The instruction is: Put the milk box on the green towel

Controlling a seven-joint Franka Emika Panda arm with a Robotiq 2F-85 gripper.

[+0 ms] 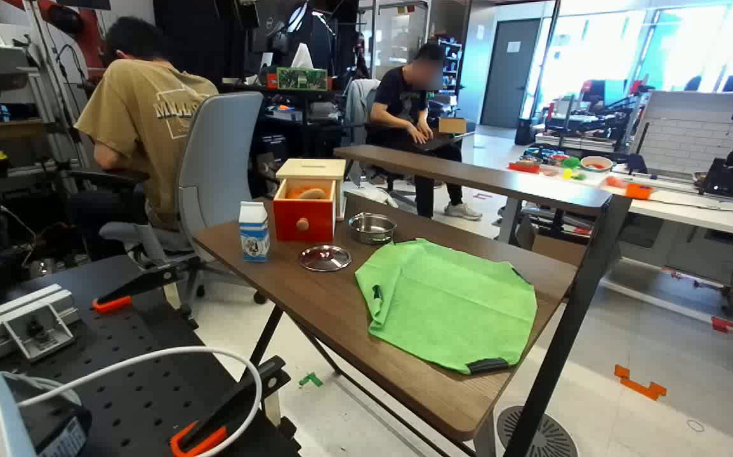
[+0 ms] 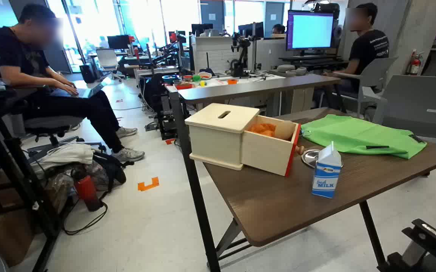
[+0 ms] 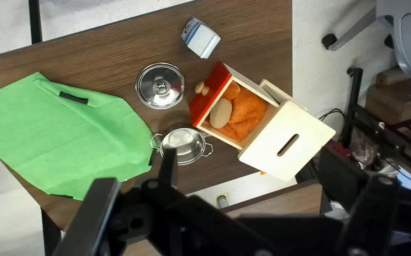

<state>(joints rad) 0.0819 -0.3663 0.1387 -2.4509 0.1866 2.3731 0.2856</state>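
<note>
The milk box [image 3: 200, 39] stands upright on the brown table [image 3: 102, 64], at the top middle of the wrist view and near the table's edge. The gripper [image 3: 248, 213] comes in along the bottom of that same view, so the carton lies up the frame from it, beyond the pot and the lid. The carton's long axis is vertical, and I'd guess that coming down over it from above, one finger on each side, is what the next move calls for. The fingers look spread well apart, with nothing I can see in their hold; just one exterior view shows them, at its top edge.

Close by, toward the middle of the wrist view, the drawer [image 3: 201, 106] is pulled out of its wooden box [image 3: 287, 138], its red front near the carton; a careless approach could bump it. Inside lie an orange fuzzy thing [image 3: 249, 110] and a tan oval piece [image 3: 221, 113]. The steel pot [image 3: 182, 142] shows its shiny inside, and the lid [image 3: 160, 86] lies on the table between carton and towel.

The green towel [image 3: 66, 135] spreads over the left of the frame, well apart from the carton, so the carry should run left and down, past the lid.
</note>
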